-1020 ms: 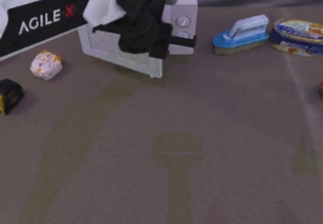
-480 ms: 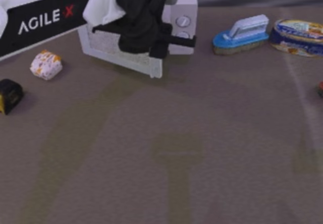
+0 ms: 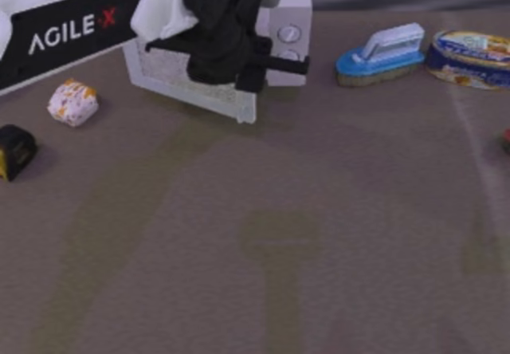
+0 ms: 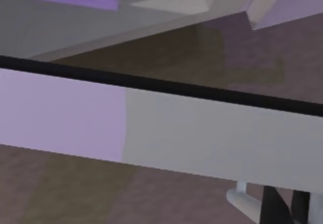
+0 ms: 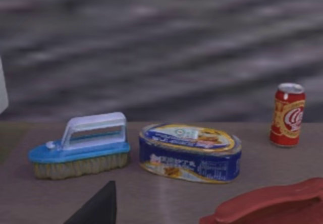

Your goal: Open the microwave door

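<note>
The white microwave (image 3: 291, 3) stands at the table's far edge, left of centre, with two round silver knobs (image 3: 289, 33) on its front panel. The microwave door (image 3: 163, 71), with its grey mesh window, is swung partly out, and its free edge (image 3: 249, 108) points toward the table's middle. My left gripper (image 3: 253, 71) reaches over the door's free end and is shut on the door handle (image 4: 242, 200). The left wrist view shows the door's white edge (image 4: 202, 128) close up. My right gripper (image 5: 96, 211) is parked off the right side, out of the top view.
A blue scrubbing brush (image 3: 381, 53) and an oval blue tin (image 3: 470, 57) lie right of the microwave. A white-and-orange packet (image 3: 73, 101) and a black-yellow tape measure (image 3: 14, 151) sit at the left. A red can (image 5: 287, 114) and a red object (image 5: 267, 206) are near the right arm.
</note>
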### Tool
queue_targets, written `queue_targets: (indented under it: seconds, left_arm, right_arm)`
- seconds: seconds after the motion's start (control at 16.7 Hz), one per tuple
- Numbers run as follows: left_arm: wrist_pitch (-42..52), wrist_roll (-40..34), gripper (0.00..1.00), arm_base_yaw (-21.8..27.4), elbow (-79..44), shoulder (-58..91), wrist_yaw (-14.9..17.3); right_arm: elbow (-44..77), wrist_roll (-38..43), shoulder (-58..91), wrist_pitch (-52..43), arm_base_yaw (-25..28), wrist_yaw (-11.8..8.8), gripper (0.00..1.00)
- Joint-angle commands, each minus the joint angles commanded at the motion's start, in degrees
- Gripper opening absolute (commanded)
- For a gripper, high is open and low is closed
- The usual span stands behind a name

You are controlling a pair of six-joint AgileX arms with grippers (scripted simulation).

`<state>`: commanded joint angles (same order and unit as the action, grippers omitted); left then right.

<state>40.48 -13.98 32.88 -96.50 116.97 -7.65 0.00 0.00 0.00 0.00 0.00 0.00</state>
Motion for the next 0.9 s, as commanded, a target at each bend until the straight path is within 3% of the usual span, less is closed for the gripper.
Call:
queue_targets:
  seconds: [0.48, 0.9]
  left_arm:
    - [-2.6, 6.9, 0.00, -1.9, 6.8, -4.7, 3.4]
    - [-3.0, 7.3, 0.00, -2.0, 7.1, -5.2, 3.7]
  right_arm:
    - [0.0, 0.0, 0.0, 0.0, 0.0, 0.0, 1.00]
    - [0.0, 0.0, 0.0, 0.0, 0.0, 0.0, 1.00]
